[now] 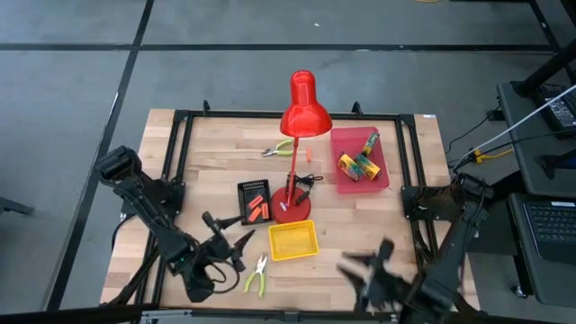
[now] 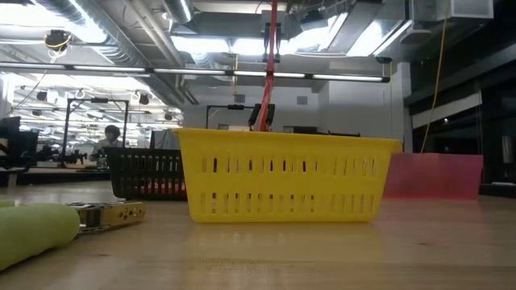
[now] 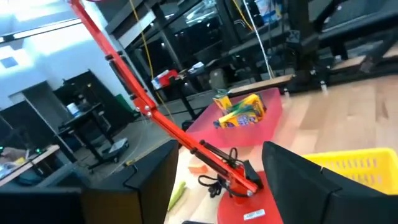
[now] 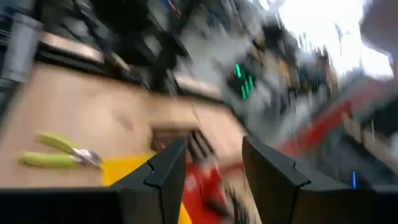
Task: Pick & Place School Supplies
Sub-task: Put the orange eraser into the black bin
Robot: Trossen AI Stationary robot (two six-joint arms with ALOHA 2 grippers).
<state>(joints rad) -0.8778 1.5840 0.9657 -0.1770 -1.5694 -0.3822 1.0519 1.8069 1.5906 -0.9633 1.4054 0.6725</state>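
Left gripper (image 1: 227, 245) jaws open, empty, beside yellow-green-handled pliers (image 1: 258, 274) on wooden worktop (image 1: 351, 225). Right gripper (image 1: 364, 261) jaws open, empty, near yellow mesh tray (image 1: 293, 240).

Lighting: even, bright overhead; ceiling strip lights (image 2: 242, 74) glare white in the low view. Shadows: soft, short, on the table (image 1: 216, 162). High view: sharp, except the right pincer (image 1: 371, 266), smeared. Low view: yellow tray (image 2: 282, 185) crisp; green handle (image 2: 36, 229) nearest the lens out of focus. Left wrist view: mild softness. Right wrist view: heavy streaking throughout; pliers (image 4: 59, 152) barely legible.
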